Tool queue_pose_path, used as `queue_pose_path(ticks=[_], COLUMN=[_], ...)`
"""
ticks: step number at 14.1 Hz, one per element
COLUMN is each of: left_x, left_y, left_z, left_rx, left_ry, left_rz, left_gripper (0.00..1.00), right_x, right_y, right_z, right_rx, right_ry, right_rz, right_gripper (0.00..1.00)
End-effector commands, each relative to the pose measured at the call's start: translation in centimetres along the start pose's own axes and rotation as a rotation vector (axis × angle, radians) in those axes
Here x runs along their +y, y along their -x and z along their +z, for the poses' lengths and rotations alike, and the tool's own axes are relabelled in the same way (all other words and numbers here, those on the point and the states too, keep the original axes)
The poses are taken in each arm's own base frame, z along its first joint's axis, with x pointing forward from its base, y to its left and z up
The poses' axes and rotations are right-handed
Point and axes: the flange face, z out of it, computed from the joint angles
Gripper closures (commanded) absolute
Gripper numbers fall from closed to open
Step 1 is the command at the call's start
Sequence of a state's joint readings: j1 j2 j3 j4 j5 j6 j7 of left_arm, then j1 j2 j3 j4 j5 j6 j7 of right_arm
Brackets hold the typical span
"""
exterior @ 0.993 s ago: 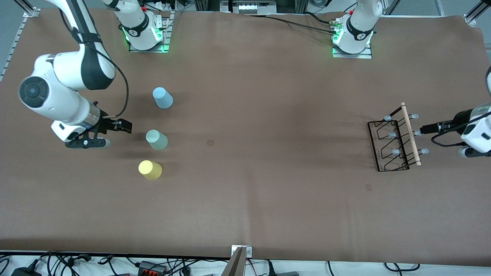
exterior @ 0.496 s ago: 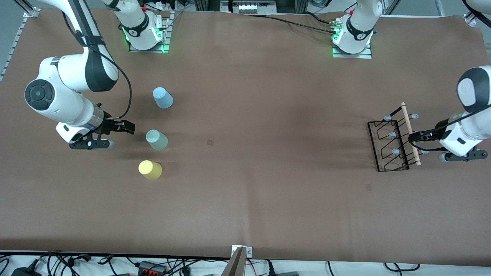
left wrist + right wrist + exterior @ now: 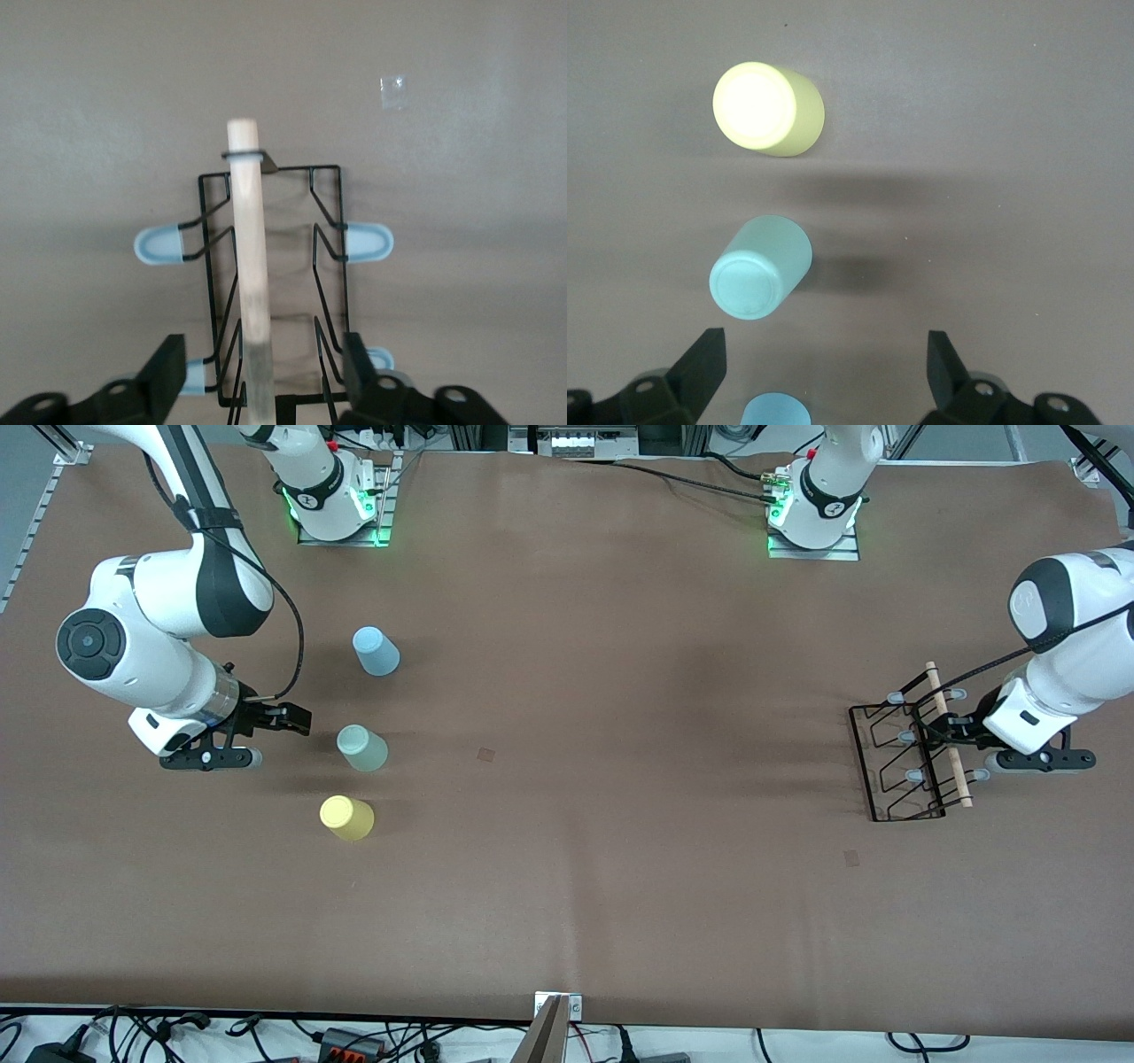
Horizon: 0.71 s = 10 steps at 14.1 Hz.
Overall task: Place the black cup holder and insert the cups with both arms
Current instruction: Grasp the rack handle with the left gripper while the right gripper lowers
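Judging from the present scene, the task is only at its beginning. The black cup holder point(image 3: 912, 748) is seen at the left arm's end of the table, not yet lifted. The left gripper point(image 3: 941, 731) is placed at its wooden rod point(image 3: 246, 266), with the fingers point(image 3: 164, 376) set apart on both sides of the rod; no contact with it is seen, so nothing is grasped yet. The right gripper point(image 3: 279, 722) is held wide open and empty beside the green cup point(image 3: 361, 747), where this arm waits. The blue cup point(image 3: 376, 651) and the yellow cup point(image 3: 346, 817) are standing near it on the table point(image 3: 620, 691). No cup is inserted; placing and all insertions remain.
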State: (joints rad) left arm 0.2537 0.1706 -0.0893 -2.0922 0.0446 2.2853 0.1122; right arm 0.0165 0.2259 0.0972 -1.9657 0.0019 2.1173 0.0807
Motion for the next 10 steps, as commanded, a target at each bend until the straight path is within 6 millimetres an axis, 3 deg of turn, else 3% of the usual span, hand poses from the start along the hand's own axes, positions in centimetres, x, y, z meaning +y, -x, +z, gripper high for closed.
queue_pose_path(ticks=[1,6,10], left_x=[-0.13,-0.23,-0.28], left_y=[1.87,1.88,2.26], left_z=[0.26,0.06,0.41], left_rx=[-0.005,-0.014,-0.052], left_ry=[-0.016,-0.014,-0.01], left_rz=[0.028,0.019,-0.003], left_gripper=[0.35,0.68,0.78], right_x=[-0.05,-0.05,-0.05], right_y=[0.19,0.24,0.24], right_z=[-0.41,-0.32,-0.32], right_rx=[0.006,0.003,0.003], right_ry=[-0.01,-0.01,-0.01], right_rz=[0.017,0.017,0.017], right_gripper=[0.0,0.0,0.0])
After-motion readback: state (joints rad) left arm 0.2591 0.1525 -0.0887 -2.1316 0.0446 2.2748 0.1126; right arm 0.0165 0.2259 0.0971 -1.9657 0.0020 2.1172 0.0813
